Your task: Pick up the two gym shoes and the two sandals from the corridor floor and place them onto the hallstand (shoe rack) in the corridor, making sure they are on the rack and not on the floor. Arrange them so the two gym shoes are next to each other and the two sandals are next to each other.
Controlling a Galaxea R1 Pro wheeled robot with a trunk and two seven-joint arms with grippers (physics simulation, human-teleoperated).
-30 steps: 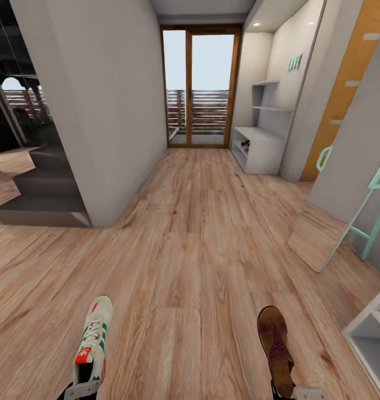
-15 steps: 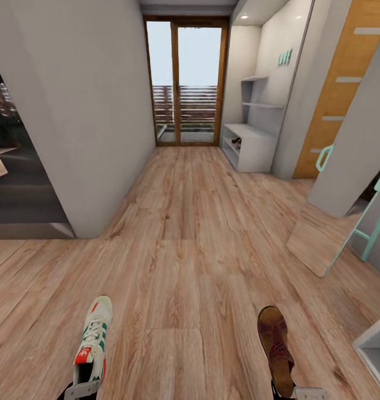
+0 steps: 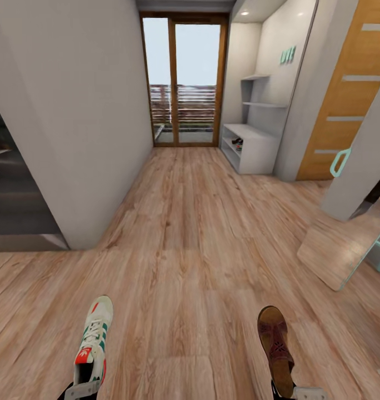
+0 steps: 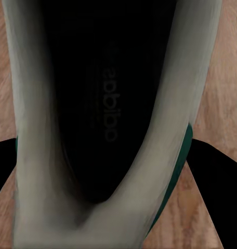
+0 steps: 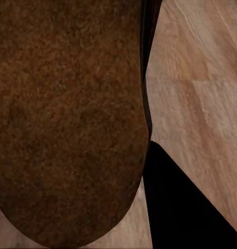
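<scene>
A white gym shoe (image 3: 94,339) with green stripes and a red-orange tongue hangs over the corridor floor (image 3: 184,250) at the lower left, my left gripper (image 3: 81,390) shut on its heel. The left wrist view looks into the shoe's dark opening (image 4: 105,104), with black fingers (image 4: 217,171) on either side. My right gripper (image 3: 301,393) is shut on the heel of a brown sandal (image 3: 276,347) at the lower right. Its brown sole (image 5: 66,119) is close in the right wrist view. The pale hallstand (image 3: 255,145) stands far down the corridor on the right, with small dark shapes (image 3: 238,143) in its open tier.
A glass balcony door (image 3: 181,83) closes the corridor's far end. A grey wall corner (image 3: 73,166) juts in at the left. On the right are an orange wooden door (image 3: 345,94) and a teal-framed mirror (image 3: 345,250) leaning against a wall.
The whole view has shifted: the camera has moved forward and turned, so the hallstand and door look nearer. Both grippers keep the shoe and the sandal in the same place in the picture.
</scene>
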